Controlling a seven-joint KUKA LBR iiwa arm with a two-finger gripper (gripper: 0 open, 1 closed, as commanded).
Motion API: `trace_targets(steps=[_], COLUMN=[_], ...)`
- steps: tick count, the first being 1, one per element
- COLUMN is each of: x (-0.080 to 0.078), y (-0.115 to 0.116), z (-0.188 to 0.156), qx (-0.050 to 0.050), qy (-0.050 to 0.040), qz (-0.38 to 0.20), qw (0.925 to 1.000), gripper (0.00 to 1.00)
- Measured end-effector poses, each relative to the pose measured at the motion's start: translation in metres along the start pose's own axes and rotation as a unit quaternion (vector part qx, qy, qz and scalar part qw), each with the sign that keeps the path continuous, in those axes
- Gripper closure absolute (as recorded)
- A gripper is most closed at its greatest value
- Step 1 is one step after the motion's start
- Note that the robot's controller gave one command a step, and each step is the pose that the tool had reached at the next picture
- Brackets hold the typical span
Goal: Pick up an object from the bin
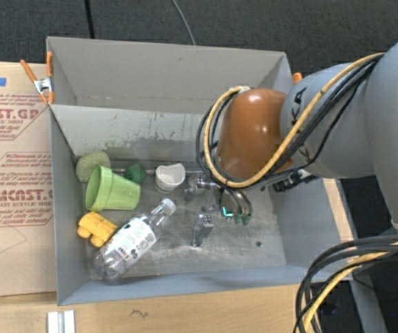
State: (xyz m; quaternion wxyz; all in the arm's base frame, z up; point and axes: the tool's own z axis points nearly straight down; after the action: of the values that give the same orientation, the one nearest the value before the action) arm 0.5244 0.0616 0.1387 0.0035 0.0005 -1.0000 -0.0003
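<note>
Closest to the camera, a clear bottle (130, 239) is lying on its side along the near-left of the bin (164, 120). Its cap is pointing up and right toward the middle, and its base is sitting near the front wall. Just to its left, a yellow piece (95, 228) is resting on the floor, touching or almost touching the bottle.

A little further in, right of the bottle's cap, the gripper (200, 207) is hanging low over bare floor in the middle of the bin. Its fingers (203, 229) are standing spread apart, released, with only grey floor showing between them. The arm (251, 139) is reaching in from the right above it.

Further back on the left, a green cup (112, 189) is lying on its side with its wide mouth facing left. Beyond it, a white cup (170, 177) is sitting mouth-up just up and left of the gripper. The white cup and the bottle's cap are the nearest things to the claw. A dark green piece (136, 172) is lying between the two cups. A pale green lump (92, 164) is sitting in the far-left corner, against the back wall.
</note>
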Motion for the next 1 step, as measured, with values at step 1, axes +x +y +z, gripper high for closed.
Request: trace_targets(steps=[1], x=[-0.0020], y=[-0.0003], z=[-0.0036], qx=[0.000], qy=[-0.0037], qz=[0.000], qw=[1.0000], gripper=[0.00])
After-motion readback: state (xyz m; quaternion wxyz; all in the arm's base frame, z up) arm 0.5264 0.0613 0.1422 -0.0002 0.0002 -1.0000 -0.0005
